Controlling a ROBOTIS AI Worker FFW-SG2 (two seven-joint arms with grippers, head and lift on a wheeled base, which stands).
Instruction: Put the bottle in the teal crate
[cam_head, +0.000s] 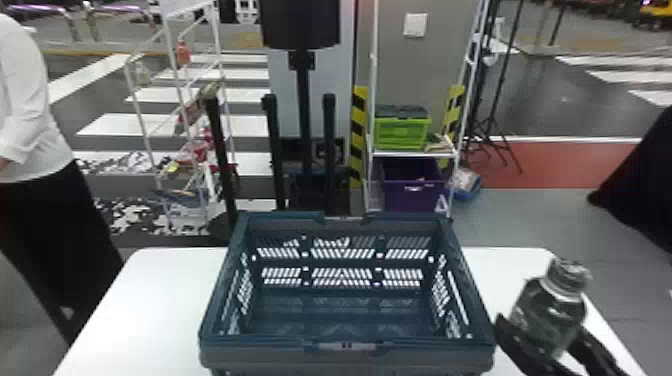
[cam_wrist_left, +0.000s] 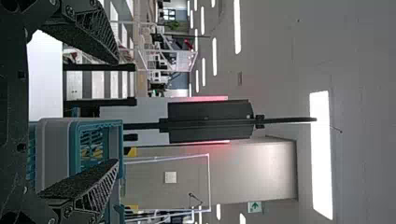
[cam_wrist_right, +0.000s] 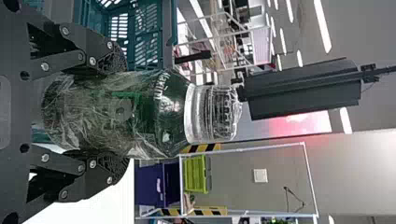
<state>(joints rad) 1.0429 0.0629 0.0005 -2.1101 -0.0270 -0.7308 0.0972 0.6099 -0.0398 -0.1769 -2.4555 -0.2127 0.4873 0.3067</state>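
Jaws of right gripper pinching bottle by body, cap beyond tips; jaws of left gripper spread.

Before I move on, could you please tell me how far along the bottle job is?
The grasp looks done: the right gripper has the bottle between its fingers. Held cap up, it is beside the teal crate, to its right, not yet inside. What is left, most likely: bring it over the crate, lower it and let go.
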